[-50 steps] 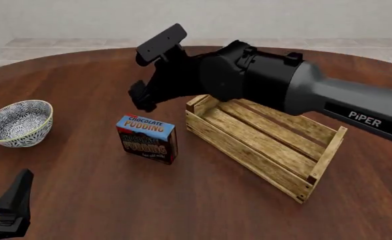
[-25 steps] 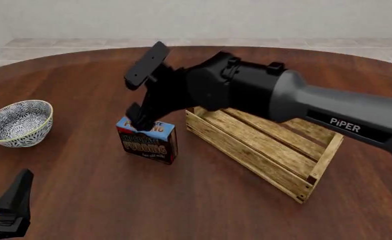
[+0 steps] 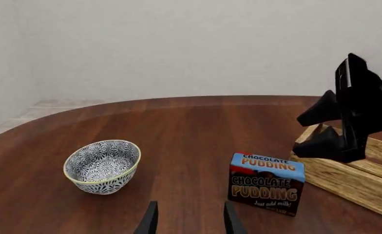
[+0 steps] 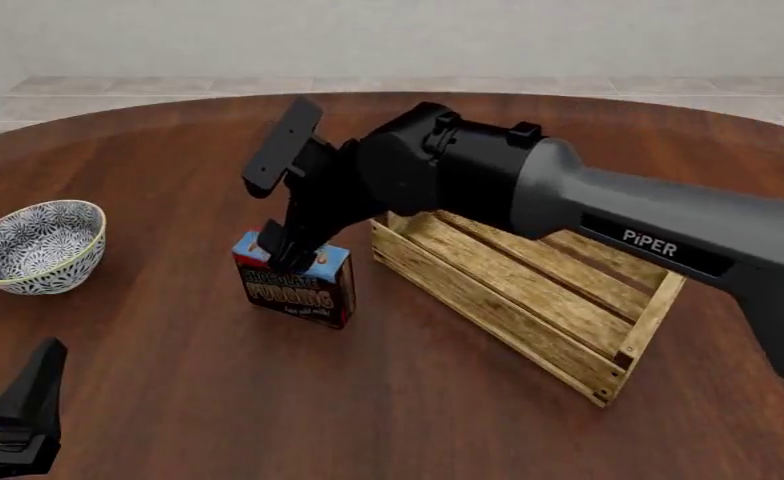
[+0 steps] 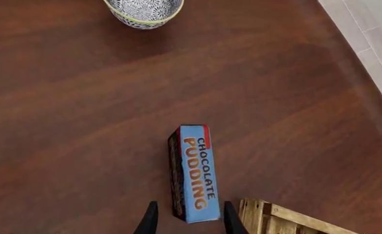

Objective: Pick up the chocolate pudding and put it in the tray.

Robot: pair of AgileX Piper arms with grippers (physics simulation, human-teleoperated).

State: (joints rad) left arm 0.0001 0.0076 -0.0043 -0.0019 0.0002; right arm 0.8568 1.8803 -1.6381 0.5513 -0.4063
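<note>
**Right gripper drops over the pudding box**

Lowered since a second ago, the right gripper [image 4: 289, 250] now hangs right above the chocolate pudding [image 4: 295, 279], fingers spread wide to either side of its blue top and not gripping it. Nearest us at the left edge, the left gripper [image 3: 188, 220] sits low with its fingers parted. The carton stands upright on the table [image 4: 165, 400], just left of the wooden tray [image 4: 532, 290]. A patterned bowl [image 4: 35, 245] sits far left.
</note>
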